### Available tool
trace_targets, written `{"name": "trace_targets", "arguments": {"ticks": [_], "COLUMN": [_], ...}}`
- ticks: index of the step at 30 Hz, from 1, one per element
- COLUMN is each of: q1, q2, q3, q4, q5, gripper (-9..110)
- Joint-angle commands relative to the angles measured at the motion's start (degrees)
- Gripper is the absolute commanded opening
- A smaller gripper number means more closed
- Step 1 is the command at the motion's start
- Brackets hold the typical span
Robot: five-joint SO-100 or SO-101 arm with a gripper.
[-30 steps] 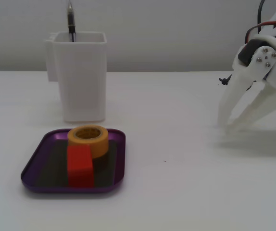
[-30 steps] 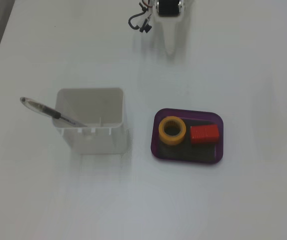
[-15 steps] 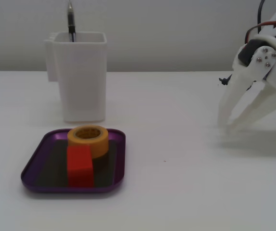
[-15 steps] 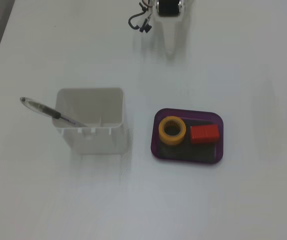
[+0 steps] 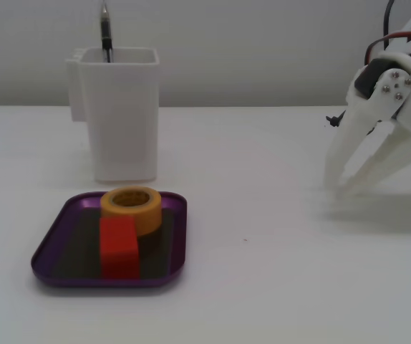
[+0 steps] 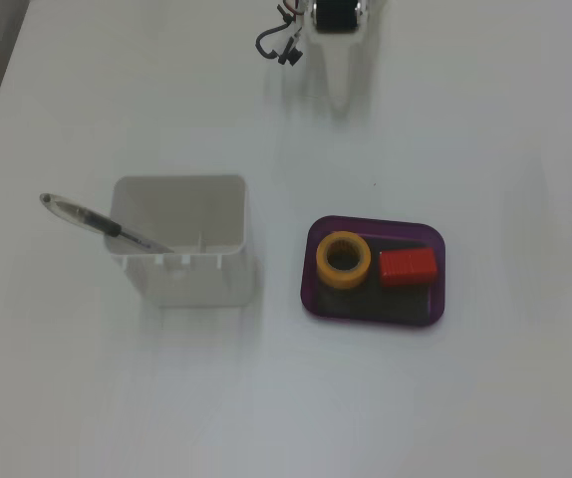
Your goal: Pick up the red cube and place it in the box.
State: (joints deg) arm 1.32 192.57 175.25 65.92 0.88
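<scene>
The red cube (image 5: 119, 247) lies inside the purple box (image 5: 51, 246), next to the yellow tape roll (image 5: 132, 206). In the top-down fixed view the red cube (image 6: 408, 267) sits in the right half of the box (image 6: 371, 310), right of the tape roll (image 6: 344, 260). My white gripper (image 5: 339, 183) is far off at the right of the table-level fixed view, fingers pointing down to the table, shut and empty. In the top-down fixed view it (image 6: 339, 98) shows at the top edge, far from the box.
A tall white pen holder (image 5: 119, 115) with a pen (image 5: 106, 32) stands behind the box. It shows left of the box in the top-down fixed view (image 6: 181, 244). A black cable (image 6: 278, 40) shows by the gripper.
</scene>
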Motion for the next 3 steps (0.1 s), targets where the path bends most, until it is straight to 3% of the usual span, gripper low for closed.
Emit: {"name": "trace_targets", "arguments": {"ticks": [1,3], "q1": [-0.44,-0.44], "q2": [1.76,1.76], "q3": [0.44,0.44], "q4": [-0.70,-0.70], "q5": [0.00,0.00], "gripper": [0,0]}}
